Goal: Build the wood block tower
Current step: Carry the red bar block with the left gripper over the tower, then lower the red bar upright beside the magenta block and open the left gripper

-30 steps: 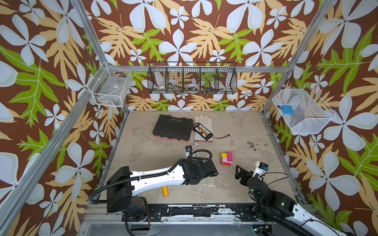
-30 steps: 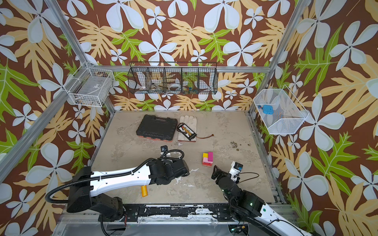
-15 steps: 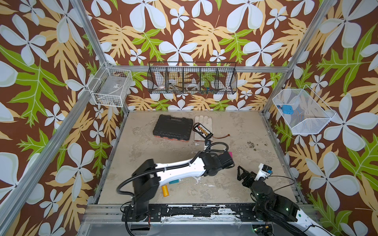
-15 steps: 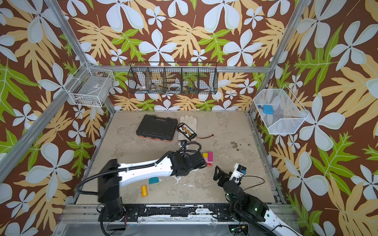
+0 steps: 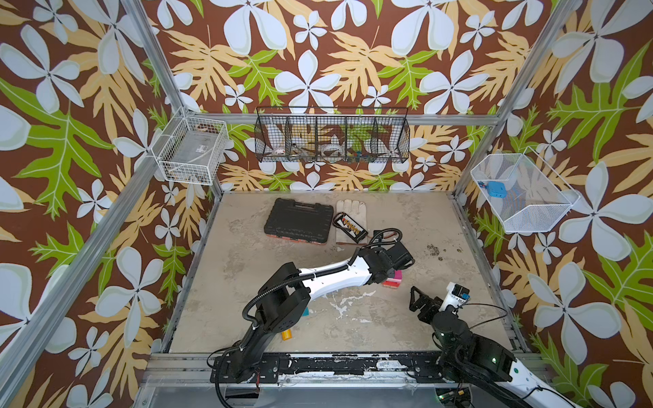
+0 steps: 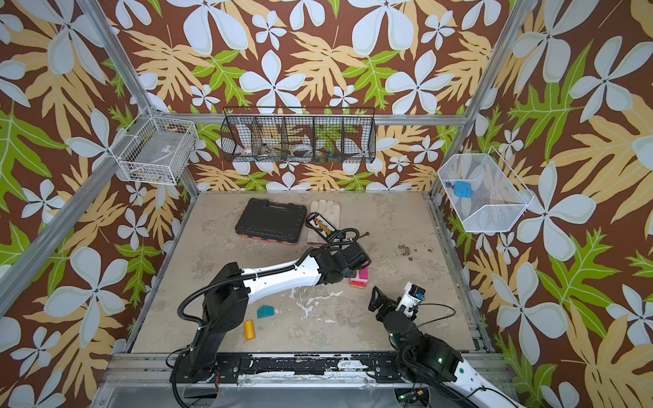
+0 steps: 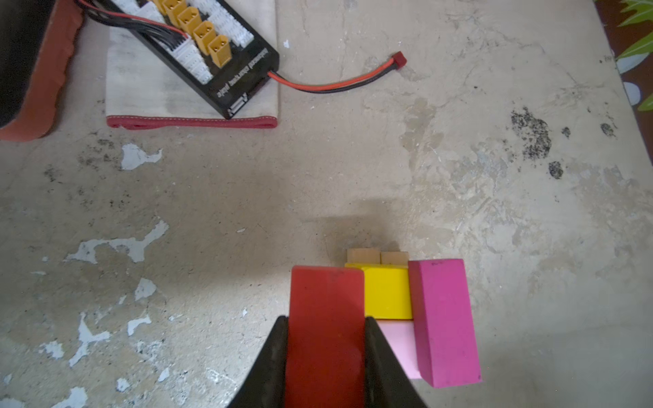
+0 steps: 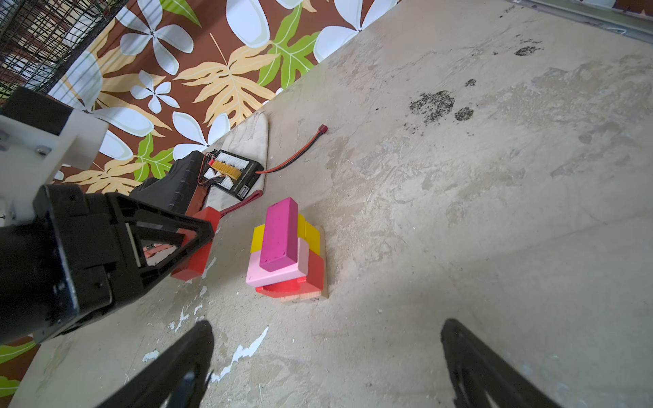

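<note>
- Your left arm has swung farther right since half a second ago, up to the tower (image 5: pixel 395 279).
- Your left gripper (image 7: pixel 325 319) clamps a red block (image 7: pixel 327 289) just beside the tower's yellow block (image 7: pixel 387 293).
- Your right gripper (image 8: pixel 328 326) hovers near the tower, fingers spread wide, empty.
- Teal wedge (image 6: pixel 265 311) and orange cylinder (image 6: pixel 249 329) lie near your left arm's base.

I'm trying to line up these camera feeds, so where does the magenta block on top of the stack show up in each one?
In a top view: magenta block mid-table, peeking out right of the left arm.
In a top view: same spot.
Left wrist: lower right, beside the yellow block.
Right wrist: centre, topmost.
Shared landmark: the white glove.
</note>
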Motion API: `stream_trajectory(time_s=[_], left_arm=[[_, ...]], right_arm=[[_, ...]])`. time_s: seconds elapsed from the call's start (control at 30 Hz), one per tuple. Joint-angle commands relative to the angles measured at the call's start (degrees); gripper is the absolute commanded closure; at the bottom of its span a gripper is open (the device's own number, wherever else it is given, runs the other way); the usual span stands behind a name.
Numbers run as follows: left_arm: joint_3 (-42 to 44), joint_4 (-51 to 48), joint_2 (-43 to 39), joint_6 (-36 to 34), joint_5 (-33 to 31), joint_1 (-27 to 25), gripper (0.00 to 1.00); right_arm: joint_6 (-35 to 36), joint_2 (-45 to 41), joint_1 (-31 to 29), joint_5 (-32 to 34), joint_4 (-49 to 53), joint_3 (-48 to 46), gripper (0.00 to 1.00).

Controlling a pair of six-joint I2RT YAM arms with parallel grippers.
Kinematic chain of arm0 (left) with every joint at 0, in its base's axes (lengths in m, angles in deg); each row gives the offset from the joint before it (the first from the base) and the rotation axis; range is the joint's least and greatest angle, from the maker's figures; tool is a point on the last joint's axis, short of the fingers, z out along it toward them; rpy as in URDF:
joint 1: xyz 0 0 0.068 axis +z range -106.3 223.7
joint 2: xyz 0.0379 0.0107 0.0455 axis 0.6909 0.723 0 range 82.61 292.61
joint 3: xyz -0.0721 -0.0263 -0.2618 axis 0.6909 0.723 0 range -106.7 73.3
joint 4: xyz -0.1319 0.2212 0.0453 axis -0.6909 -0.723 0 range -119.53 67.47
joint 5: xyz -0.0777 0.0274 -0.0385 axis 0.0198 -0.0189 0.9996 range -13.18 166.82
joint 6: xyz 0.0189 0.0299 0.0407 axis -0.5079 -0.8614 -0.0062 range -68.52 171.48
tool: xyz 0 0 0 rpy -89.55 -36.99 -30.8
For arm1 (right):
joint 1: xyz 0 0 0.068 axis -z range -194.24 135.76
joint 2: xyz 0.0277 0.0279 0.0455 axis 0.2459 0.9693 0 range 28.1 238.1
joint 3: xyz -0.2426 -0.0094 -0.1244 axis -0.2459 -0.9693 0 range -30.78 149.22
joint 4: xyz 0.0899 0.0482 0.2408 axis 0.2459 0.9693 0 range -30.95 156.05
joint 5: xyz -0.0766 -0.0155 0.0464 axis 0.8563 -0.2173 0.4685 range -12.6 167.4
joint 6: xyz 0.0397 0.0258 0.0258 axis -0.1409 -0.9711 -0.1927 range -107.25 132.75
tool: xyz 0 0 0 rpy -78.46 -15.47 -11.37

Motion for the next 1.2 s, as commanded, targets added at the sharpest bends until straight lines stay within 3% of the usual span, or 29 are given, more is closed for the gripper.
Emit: stream_trajectory(time_s=[0.0,1.17], left_arm=[[-2.11,-0.15,1.34,-1.27,1.19,0.09,0.79],[-6.77,0.20,6.89,-0.75,5.26,0.00,0.78]], right_arm=[[-0.59,-0.06,0.06,1.11,0.21,0.14,0.00],[-0.40,0.20,0.01,-0.06,-0.15,-0.19,0.00]])
